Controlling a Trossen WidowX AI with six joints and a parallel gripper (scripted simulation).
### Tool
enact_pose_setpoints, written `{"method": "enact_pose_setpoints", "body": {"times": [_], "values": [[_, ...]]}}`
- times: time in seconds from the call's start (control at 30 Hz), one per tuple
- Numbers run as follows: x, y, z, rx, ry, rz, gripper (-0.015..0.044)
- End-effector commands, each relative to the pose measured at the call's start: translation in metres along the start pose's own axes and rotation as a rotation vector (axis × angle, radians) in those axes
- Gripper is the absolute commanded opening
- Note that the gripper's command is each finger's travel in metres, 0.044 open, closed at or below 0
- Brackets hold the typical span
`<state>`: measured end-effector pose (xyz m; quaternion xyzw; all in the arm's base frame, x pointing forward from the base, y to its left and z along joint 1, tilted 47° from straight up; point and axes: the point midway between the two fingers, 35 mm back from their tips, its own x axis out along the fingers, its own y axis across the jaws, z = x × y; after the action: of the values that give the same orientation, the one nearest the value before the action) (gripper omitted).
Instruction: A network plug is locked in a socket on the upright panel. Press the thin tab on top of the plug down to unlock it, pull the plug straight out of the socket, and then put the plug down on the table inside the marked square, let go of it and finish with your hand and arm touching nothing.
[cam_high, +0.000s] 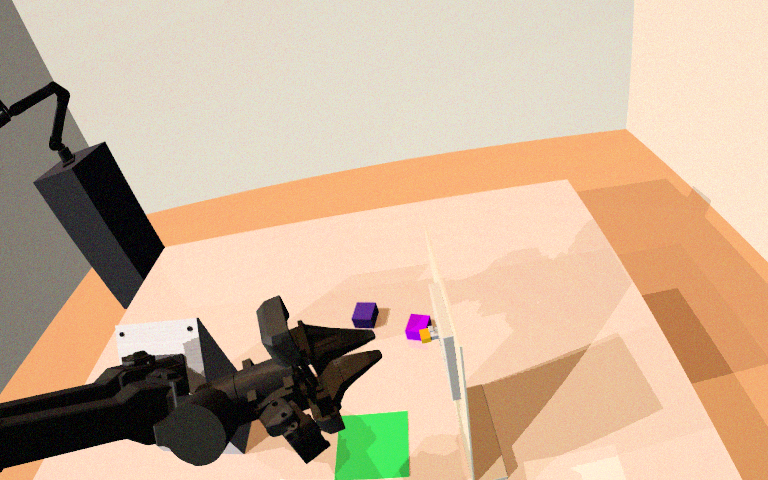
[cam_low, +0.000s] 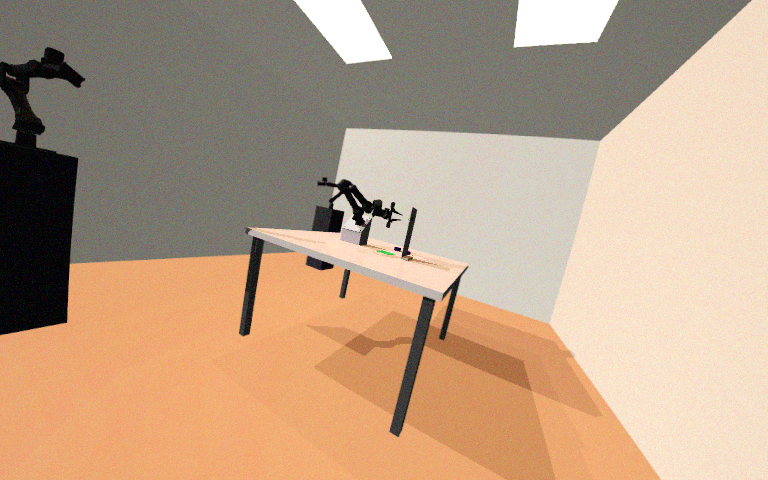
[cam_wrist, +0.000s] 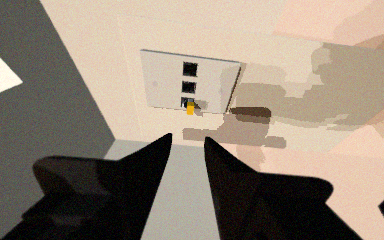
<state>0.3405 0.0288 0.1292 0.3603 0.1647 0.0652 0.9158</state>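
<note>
Your end effector (cam_high: 376, 345) sits short of the panel (cam_high: 447, 339), fingers partly apart on nothing, narrowed and lined up for the orange plug (cam_high: 425, 335).

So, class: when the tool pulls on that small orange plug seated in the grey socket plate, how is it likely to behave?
The plug looks small and blocky, so probably stiff and light. It sits in the lowest opening of the socket plate, so it will likely resist until its tab is pressed. Little of it sticks out, so the half-closed, empty tool may slip off.
</note>
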Motion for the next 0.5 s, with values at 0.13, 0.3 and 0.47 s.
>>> {"method": "enact_pose_setpoints", "body": {"times": [0.13,0.3,0.47], "values": [[0.01,0.003,0.007,0.002,-0.01,0.004,0.0156],[0.016,0.003,0.009,0.002,-0.01,0.004,0.0156],[0.022,0.003,0.011,0.002,-0.01,0.004,0.0156]]}}
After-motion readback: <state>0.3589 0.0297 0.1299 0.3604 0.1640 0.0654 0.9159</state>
